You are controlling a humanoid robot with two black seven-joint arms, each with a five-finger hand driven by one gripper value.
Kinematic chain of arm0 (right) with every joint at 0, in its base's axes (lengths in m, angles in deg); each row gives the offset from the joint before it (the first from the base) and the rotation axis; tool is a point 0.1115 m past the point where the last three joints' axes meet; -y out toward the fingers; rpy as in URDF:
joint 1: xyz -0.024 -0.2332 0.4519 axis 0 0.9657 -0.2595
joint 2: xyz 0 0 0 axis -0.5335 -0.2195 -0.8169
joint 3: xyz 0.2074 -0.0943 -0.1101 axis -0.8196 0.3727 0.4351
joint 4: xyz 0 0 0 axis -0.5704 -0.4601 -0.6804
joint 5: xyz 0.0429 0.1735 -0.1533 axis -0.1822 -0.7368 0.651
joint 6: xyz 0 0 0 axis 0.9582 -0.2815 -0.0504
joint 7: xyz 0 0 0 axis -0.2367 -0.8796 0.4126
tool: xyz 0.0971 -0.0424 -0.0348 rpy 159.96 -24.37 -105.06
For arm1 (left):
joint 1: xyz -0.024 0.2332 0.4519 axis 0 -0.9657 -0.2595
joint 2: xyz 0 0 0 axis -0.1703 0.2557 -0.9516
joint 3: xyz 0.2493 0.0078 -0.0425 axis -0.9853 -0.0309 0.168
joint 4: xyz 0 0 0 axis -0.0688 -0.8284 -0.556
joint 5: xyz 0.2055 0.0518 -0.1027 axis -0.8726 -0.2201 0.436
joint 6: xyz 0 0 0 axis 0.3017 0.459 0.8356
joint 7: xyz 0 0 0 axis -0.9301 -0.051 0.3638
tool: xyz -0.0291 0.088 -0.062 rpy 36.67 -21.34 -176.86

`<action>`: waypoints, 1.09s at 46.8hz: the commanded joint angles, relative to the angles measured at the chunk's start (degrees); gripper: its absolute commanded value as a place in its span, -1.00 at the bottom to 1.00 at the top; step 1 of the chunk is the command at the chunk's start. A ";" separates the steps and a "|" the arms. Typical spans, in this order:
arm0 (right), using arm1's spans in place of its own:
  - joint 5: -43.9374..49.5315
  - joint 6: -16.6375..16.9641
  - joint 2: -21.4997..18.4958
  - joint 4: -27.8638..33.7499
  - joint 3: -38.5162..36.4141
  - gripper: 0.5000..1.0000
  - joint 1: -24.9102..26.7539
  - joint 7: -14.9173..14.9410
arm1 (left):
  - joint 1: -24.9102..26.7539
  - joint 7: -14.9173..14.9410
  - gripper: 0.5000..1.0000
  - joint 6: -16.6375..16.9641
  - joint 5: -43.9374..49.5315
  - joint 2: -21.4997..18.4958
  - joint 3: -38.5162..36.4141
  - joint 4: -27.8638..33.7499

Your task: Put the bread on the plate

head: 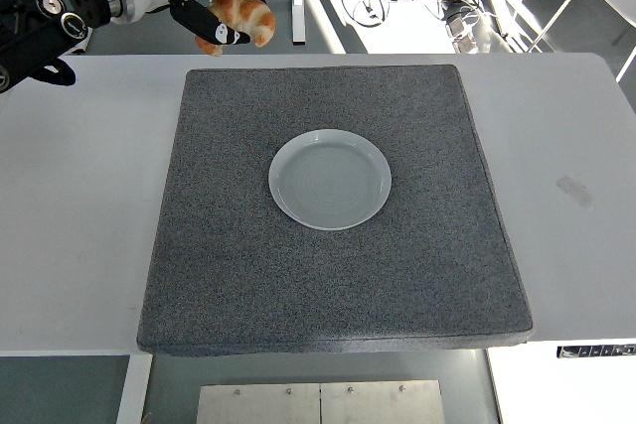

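My left hand (221,13) is shut on the bread (243,15), a golden-brown croissant-shaped piece. It holds the bread in the air above the far left corner of the grey mat (333,211). The white round plate (330,179) lies empty in the middle of the mat, well to the right of and nearer than the hand. The left arm (60,5) comes in from the upper left edge. The right arm is out of view.
The mat lies on a white table (70,215). A small strip of tape (574,191) lies on the table at the right. Table legs and cables stand on the floor beyond the far edge.
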 commanded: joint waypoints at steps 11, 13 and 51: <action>0.00 -0.01 0.00 0.00 0.00 1.00 -0.01 0.00 | -0.74 -0.05 -1.00 0.53 -0.20 10.45 -4.02 -1.96; 0.00 -0.01 0.00 0.00 0.00 1.00 -0.01 0.00 | -0.66 -0.13 -1.00 0.53 -0.20 11.77 -5.42 -2.31; 0.00 -0.01 0.00 0.00 0.00 1.00 -0.01 0.00 | -5.31 -3.56 -1.00 1.32 -0.55 19.33 -15.27 -7.23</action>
